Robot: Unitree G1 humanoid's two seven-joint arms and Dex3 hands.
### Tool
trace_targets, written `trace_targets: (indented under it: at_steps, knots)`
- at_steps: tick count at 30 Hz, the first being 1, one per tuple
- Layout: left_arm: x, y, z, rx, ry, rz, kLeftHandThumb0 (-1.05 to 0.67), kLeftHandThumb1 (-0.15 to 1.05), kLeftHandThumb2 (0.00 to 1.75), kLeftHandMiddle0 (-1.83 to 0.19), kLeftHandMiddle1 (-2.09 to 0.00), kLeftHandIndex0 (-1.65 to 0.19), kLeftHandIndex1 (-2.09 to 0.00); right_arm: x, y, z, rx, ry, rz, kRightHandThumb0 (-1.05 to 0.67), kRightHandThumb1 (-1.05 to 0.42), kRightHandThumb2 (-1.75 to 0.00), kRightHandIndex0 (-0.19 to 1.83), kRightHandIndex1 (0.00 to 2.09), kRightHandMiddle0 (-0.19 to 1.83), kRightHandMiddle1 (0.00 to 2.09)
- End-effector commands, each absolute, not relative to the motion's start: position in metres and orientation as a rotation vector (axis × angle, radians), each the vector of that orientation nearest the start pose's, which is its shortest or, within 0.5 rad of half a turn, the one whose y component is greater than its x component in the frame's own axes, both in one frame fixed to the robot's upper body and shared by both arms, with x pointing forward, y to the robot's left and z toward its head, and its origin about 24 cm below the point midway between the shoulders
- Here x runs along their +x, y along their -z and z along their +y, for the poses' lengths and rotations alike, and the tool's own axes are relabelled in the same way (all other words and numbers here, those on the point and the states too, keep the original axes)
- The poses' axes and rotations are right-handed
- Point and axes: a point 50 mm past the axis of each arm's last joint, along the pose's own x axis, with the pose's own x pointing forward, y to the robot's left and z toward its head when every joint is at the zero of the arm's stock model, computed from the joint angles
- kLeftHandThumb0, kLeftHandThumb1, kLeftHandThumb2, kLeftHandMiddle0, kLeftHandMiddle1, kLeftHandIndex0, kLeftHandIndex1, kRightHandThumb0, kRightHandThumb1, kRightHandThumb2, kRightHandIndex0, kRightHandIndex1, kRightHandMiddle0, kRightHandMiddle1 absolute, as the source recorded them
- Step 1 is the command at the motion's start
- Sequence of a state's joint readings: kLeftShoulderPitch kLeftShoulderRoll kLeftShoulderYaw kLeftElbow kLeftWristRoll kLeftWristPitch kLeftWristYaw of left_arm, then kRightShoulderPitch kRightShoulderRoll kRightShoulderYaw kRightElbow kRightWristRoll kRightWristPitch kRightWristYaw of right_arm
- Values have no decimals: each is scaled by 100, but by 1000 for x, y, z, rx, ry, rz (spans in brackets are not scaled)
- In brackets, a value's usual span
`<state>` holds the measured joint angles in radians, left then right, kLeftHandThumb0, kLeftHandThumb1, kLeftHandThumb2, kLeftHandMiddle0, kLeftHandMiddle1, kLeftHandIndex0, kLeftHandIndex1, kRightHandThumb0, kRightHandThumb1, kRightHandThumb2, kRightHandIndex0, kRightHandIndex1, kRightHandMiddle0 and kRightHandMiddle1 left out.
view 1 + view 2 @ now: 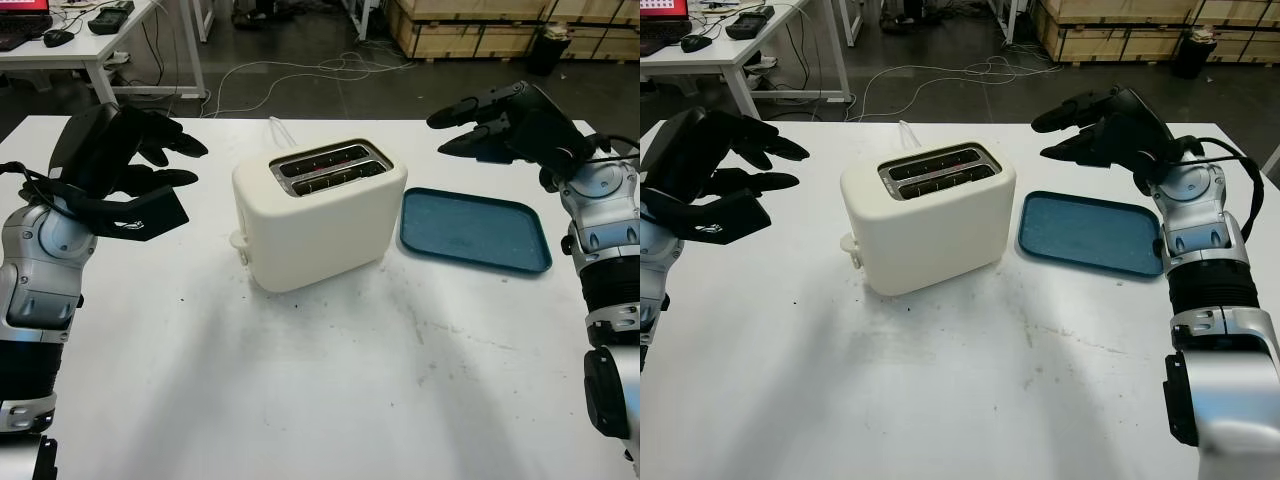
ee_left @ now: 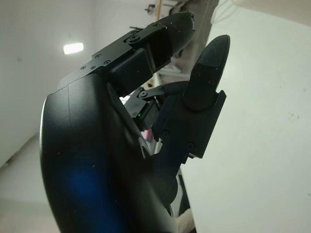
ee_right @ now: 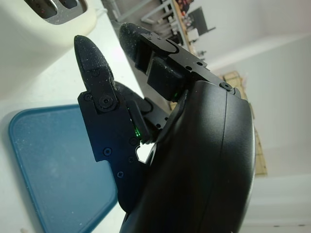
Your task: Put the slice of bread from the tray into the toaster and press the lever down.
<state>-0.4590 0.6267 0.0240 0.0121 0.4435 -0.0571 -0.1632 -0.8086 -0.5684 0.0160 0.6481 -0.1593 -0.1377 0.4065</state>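
Note:
A cream two-slot toaster (image 1: 320, 215) stands at the middle of the white table, its slots (image 1: 330, 165) dark inside. Its lever knob (image 1: 238, 241) sticks out from the left end, fairly low. To its right lies a blue tray (image 1: 475, 232) with its bare floor showing. My left hand (image 1: 185, 165) hovers open above the table, left of the toaster and level with its top. Open as well, my right hand (image 1: 445, 135) is raised over the tray's far left corner, fingers pointing toward the toaster. In the right wrist view the tray (image 3: 48, 160) lies beneath that hand (image 3: 109, 48).
The toaster's white cord (image 1: 278, 128) runs off the table's far edge. Beyond the table are a white desk (image 1: 100, 45) at the back left, cables on the floor (image 1: 300, 75) and wooden crates (image 1: 480, 25) at the back right. Open table surface (image 1: 330, 390) lies in front.

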Motion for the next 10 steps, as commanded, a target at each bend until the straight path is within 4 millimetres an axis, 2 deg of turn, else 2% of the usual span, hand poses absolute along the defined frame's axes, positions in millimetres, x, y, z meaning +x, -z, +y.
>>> trace_targets:
  at_steps: [1, 10]
  knots:
    - [316, -208, 222, 1119, 29, -421, -34, 71, 1, -86, -101, -119, -14, 378, -199, -232, -741, -257, -176, -51, -76, 0, 112, 2, 99, 0]
    - [317, -209, 220, 1125, 34, -420, -38, 73, 1, -82, -102, -115, -13, 378, -199, -231, -751, -266, -179, -51, -77, 0, 113, 3, 100, 0]
